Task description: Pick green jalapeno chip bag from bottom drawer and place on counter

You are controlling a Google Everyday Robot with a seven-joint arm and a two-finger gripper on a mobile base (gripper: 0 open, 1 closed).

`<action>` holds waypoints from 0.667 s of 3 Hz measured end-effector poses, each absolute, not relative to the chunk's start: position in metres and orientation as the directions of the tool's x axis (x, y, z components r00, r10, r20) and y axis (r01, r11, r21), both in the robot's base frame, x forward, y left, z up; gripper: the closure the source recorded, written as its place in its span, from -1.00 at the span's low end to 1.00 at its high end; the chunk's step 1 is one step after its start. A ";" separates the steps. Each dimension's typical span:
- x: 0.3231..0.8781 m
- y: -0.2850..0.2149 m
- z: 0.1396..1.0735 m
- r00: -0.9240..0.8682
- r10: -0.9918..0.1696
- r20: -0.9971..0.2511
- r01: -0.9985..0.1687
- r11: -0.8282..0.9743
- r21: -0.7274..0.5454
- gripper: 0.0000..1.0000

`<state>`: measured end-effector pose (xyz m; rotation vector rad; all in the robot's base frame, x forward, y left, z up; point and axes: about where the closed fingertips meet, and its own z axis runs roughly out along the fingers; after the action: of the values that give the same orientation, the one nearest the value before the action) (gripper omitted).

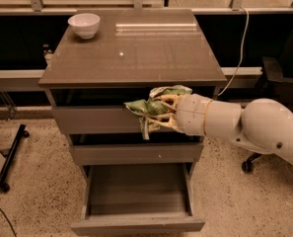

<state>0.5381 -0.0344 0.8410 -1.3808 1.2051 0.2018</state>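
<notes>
Camera view: end effector (164, 113) holds chip bag (144, 108) above open bottom drawer (136, 226).

Gripper (162, 113) with chip bag (138, 107) before upper drawers (91, 120); bowl (84, 24) on counter (136, 58).

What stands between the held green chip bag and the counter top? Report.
Only the front edge of the glossy grey-brown counter, just above the crinkly green chip bag clamped in the pincer. The white bowl sits at a far corner, aside.
</notes>
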 end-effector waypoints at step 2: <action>0.576 -0.006 0.902 0.592 -0.543 -0.596 -0.645 0.124 -0.754 1.00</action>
<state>0.5763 -0.0064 0.9017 -1.5308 1.0428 0.0986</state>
